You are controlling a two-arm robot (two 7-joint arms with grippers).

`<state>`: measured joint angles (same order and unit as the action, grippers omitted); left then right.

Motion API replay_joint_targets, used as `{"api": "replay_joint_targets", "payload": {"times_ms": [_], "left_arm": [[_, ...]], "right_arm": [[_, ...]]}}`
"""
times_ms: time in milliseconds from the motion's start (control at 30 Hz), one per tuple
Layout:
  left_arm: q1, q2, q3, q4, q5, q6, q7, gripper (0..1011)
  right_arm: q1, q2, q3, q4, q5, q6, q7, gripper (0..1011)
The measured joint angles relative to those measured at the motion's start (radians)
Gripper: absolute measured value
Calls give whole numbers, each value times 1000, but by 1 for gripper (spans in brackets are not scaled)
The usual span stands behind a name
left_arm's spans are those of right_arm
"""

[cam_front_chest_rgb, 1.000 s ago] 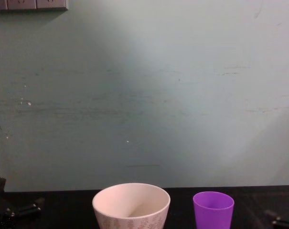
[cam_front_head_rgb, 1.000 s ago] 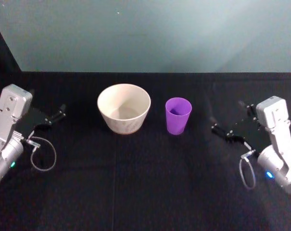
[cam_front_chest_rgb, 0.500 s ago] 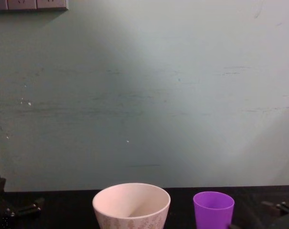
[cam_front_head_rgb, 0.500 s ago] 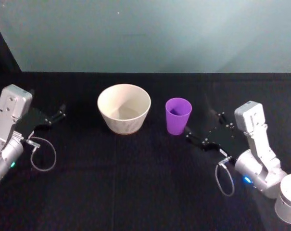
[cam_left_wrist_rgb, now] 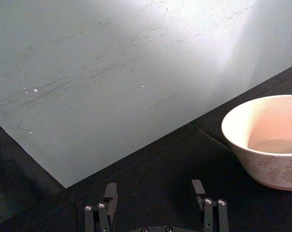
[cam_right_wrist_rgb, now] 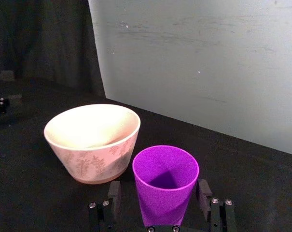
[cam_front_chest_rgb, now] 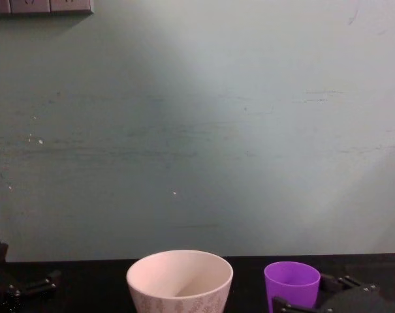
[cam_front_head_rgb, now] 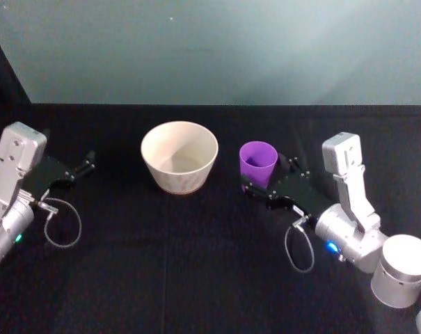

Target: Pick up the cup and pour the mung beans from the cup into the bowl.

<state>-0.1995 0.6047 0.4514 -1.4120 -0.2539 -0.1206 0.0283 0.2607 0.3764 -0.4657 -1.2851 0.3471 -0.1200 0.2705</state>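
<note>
The purple cup (cam_front_head_rgb: 257, 164) stands upright on the black table, just right of the cream leaf-patterned bowl (cam_front_head_rgb: 179, 165). My right gripper (cam_front_head_rgb: 269, 175) is open, with one finger on each side of the cup's lower part and a gap on both sides. In the right wrist view the cup (cam_right_wrist_rgb: 165, 169) sits between the fingers (cam_right_wrist_rgb: 114, 192), with the bowl (cam_right_wrist_rgb: 91, 140) beyond it. The cup's inside looks purple; the mung beans are hidden. From the chest, the cup (cam_front_chest_rgb: 292, 282) and bowl (cam_front_chest_rgb: 179, 279) stand side by side. My left gripper (cam_front_head_rgb: 85, 165) rests open at the far left.
Black cloth covers the table (cam_front_head_rgb: 196, 264), which has open room in front of the bowl and cup. A teal wall (cam_front_head_rgb: 217, 49) rises right behind the table's far edge. A loose cable loop (cam_front_head_rgb: 60, 224) hangs by the left arm.
My right arm has swung left across the table, and its open fingers now sit on both sides of the cup. Cup, bowl and left arm have stayed put.
</note>
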Motion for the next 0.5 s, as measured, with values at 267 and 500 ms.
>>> {"api": "replay_joint_targets", "payload": {"times_ms": [267, 500], "left_arm": [[0, 0, 0, 0, 0, 0, 0, 1000], [0, 0, 0, 0, 0, 0, 0, 1000]], "right_arm": [[34, -41, 8, 52, -9, 12, 10, 1003], [74, -85, 21, 125, -10, 7, 33, 1003]]}}
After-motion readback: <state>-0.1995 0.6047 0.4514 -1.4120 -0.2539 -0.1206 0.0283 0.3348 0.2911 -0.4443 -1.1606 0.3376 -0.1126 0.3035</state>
